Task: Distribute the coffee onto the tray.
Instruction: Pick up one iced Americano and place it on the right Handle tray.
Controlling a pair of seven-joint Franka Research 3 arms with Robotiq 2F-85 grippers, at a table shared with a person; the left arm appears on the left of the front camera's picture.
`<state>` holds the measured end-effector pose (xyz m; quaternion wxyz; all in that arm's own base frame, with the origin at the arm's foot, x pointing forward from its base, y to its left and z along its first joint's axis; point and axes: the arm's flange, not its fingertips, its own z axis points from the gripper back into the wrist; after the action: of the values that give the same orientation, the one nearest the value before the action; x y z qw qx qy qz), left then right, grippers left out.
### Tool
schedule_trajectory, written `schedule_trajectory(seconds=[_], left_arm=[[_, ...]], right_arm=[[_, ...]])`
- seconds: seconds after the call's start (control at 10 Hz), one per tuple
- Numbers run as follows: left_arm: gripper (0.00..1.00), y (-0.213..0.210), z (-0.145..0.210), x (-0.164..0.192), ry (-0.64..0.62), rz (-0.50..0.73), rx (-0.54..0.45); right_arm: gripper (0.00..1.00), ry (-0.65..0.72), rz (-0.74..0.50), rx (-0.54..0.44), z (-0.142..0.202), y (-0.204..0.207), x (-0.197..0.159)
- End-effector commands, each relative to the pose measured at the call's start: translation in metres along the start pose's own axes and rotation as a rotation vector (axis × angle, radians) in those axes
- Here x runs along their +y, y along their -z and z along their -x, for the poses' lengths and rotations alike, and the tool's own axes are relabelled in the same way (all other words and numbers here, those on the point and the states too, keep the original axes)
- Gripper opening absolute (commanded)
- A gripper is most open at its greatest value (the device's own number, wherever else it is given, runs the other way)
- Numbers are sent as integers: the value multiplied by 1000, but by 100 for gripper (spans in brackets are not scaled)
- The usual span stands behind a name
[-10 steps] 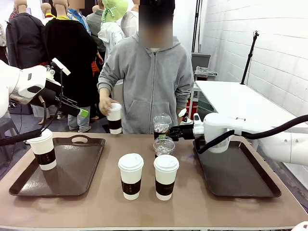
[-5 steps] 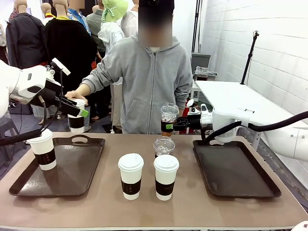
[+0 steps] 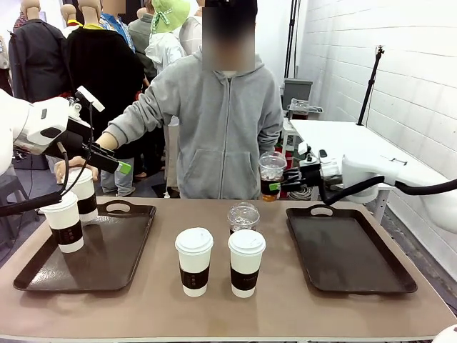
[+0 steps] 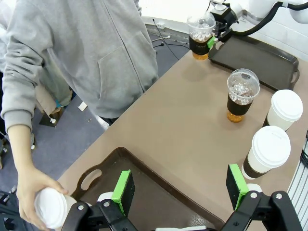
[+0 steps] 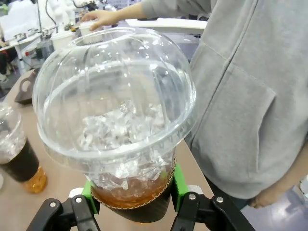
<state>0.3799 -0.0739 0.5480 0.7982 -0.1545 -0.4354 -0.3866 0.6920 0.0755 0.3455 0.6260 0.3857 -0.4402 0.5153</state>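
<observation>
My right gripper (image 3: 282,183) is shut on a clear dome-lidded coffee (image 3: 271,174) with ice, held in the air just left of the right tray (image 3: 350,251); up close, its green pads (image 5: 177,183) clamp the sleeve of this cup (image 5: 120,120). A second clear coffee (image 3: 243,216) stands mid-table behind two white lidded cups (image 3: 194,261) (image 3: 246,261). On the left tray (image 3: 107,250) stands a white cup (image 3: 64,221). Beside it, the person's hand holds another white cup (image 3: 83,191). My left gripper (image 3: 114,163) hangs open above that tray, its pads (image 4: 124,191) wide apart.
The person stands at the table's far side, one arm stretched over the left tray's far corner, close under my left gripper. A white table stands behind the right arm. The right tray's surface is bare.
My right gripper has lifted the clear cup and carried it rightward to the right tray's edge. The person's hand has brought a white cup leftward and down to the left tray.
</observation>
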Motion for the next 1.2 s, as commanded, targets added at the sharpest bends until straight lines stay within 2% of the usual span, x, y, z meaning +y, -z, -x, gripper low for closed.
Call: schedule_trajectory(seconds=[0.0,0.3,0.5,0.6,1.1], left_arm=[[100,1,2,2,-5,6,-1],[100,1,2,2,-5,6,-1],[100,1,2,2,-5,6,-1],[100,1,2,2,-5,6,-1],[100,1,2,2,-5,6,-1]], right_arm=[[67,12,-46,37,-17,-27,-8],[67,42,-77,96,-8,-57,-12],[67,56,-80,79,-13,-41,-5],[67,31,-71,78,5,-59,-12],[67,33,-75,98,14,-61,-10]])
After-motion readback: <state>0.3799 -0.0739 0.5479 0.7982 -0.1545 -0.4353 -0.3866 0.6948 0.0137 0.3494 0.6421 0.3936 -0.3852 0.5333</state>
